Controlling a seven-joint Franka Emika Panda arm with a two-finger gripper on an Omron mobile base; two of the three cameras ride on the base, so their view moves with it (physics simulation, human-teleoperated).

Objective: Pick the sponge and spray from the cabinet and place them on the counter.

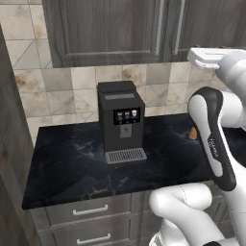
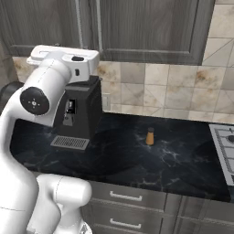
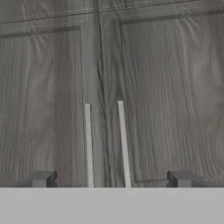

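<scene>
The tool (image 3: 112,179) is spread wide with nothing between its tips, and it faces the cabinet (image 3: 166,87) square on, the seam between the two closed doors running right up the middle of the hand view. Both slim silver handles, the left handle (image 3: 88,144) and the right handle (image 3: 123,142), stand upright just either side of that seam, close together. The sponge and the spray must be behind those doors, on whatever shelf sits inside, so I can't say exactly where they lie. My read: a door comes first, and a thin bar handle wants a firm pinch across its width, low on the bar. The sponge should be light and squashy, easy to take across its short sides; the spray will likely be light but tall and smooth plastic, so a hold on the body below the neck looks safest against tipping. Down below, the surface (image 1: 72,168) is black and pale-veined, with a dark coffee machine (image 1: 121,122) standing near its back edge and a small orange-brown shaker (image 2: 150,136) further right, towards the stove (image 2: 226,141) at the right-hand end. There is plenty of bare room along the front edge for setting things down, drawers (image 1: 91,211) beneath.
</scene>
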